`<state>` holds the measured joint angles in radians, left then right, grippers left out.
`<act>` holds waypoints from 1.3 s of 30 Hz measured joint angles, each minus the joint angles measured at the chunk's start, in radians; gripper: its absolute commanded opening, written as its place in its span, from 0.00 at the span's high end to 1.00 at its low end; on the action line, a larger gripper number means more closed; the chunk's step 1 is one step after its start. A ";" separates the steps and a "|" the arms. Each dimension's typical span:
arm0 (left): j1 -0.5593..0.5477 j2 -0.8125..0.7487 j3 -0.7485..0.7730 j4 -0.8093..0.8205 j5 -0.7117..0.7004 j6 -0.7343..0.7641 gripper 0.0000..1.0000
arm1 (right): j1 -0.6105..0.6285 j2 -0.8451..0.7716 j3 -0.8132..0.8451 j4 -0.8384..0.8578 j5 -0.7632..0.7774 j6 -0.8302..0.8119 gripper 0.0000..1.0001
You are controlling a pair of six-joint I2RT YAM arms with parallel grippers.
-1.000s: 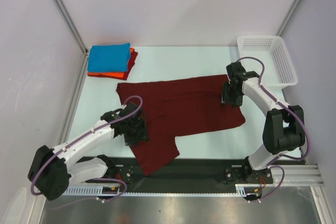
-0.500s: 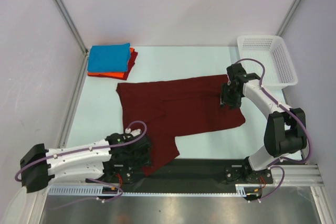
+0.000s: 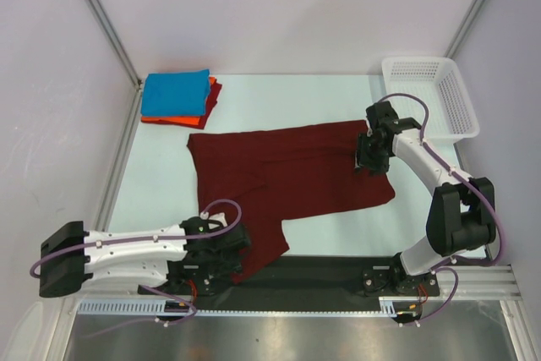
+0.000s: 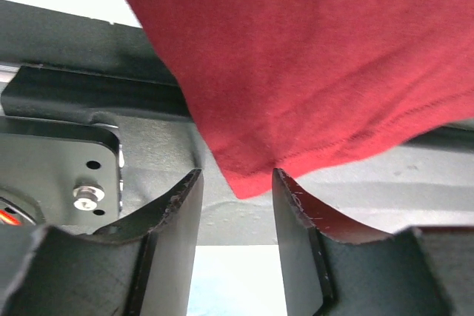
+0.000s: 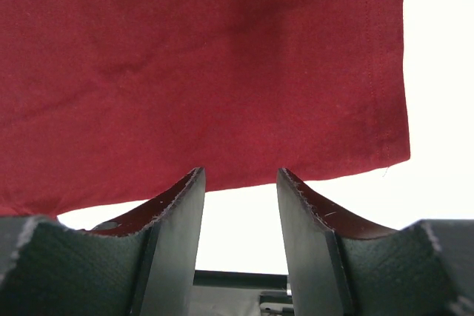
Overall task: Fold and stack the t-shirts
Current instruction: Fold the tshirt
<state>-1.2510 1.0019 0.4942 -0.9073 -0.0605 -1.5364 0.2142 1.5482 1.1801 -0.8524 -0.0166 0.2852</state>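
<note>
Far left corner of the table has the folded blue t-shirt sitting on top of the orange-red t-shirt, so only a strip of the orange one shows at the near and right sides.

Down at the near-left, the left gripper is low at the table's front edge, right at the bottom corner of the dark maroon t-shirt. That corner hangs off the table over the black base strip. From the left wrist camera the jaws are apart and the hemmed corner dips into the gap between the fingertips – the right tip looks like it's touching the hem, but nothing is clamped.

The maroon shirt itself is spread flat across the middle of the table, unfolded, running from left of centre over to the right arm.

The right gripper is at the shirt's far-right edge. Its wrist view shows the jaws apart too, with bare table between them and the shirt's edge just past the fingertips – not gripped.

The white mesh basket sits in the far right corner, near that arm.
</note>
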 measured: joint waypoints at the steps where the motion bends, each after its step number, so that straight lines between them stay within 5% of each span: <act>1: -0.001 0.012 0.000 0.000 0.000 0.000 0.55 | 0.000 -0.001 0.000 0.000 0.000 0.000 0.51; 15: -0.044 0.067 0.021 0.010 0.003 0.000 0.60 | 0.001 -0.010 -0.002 -0.001 0.001 -0.002 0.50; 23: -0.049 0.039 0.011 0.049 0.010 -0.011 0.96 | 0.001 -0.013 -0.006 -0.008 0.010 0.000 0.51; 27: -0.037 -0.015 0.009 0.037 -0.010 -0.016 1.00 | -0.014 -0.024 -0.008 -0.017 0.029 0.019 0.54; 39: 0.166 -0.003 0.251 -0.114 -0.209 0.216 1.00 | -0.394 -0.124 -0.243 0.021 -0.040 0.112 0.71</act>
<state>-1.0851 0.9993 0.7448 -1.0218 -0.2695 -1.3201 -0.1795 1.4242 0.9371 -0.8314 -0.0566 0.3969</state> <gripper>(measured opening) 0.011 0.305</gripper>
